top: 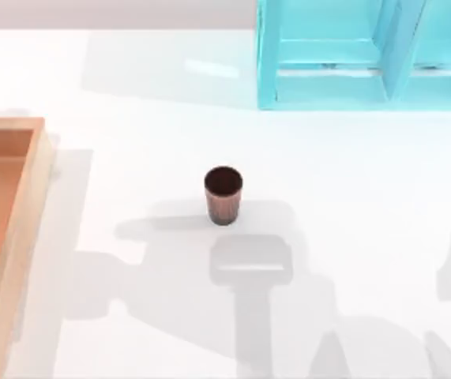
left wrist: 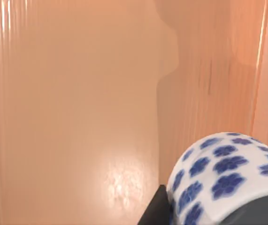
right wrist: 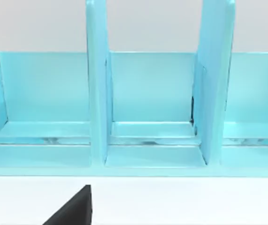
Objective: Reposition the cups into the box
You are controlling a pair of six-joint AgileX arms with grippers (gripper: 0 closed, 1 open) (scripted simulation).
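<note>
From above, the ribbed brown cup (top: pixel 223 194) stands upright on the white table (top: pixel 351 205), well right of the box (top: pixel 21 207) and apart from it. The box is light tan wood with thick raised rims; a cyan frame (top: pixel 343 59) stands beyond the cup.

The left wrist camera shows the smooth, glossy box floor (left wrist: pixel 77 117) with the rounded white cup (left wrist: pixel 227 176), blue-flowered, over it beside a dark finger (left wrist: pixel 156 211); whether that gripper clamps the cup I cannot tell.

The right wrist camera faces the frame's flat-walled compartments (right wrist: pixel 148 93); a black finger (right wrist: pixel 75 208) shows, its grip unreadable.

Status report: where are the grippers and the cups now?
Left gripper: white floral cup close below its camera, over the wooden box. Brown ribbed cup upright mid-table. Right wrist faces the cyan frame.
</note>
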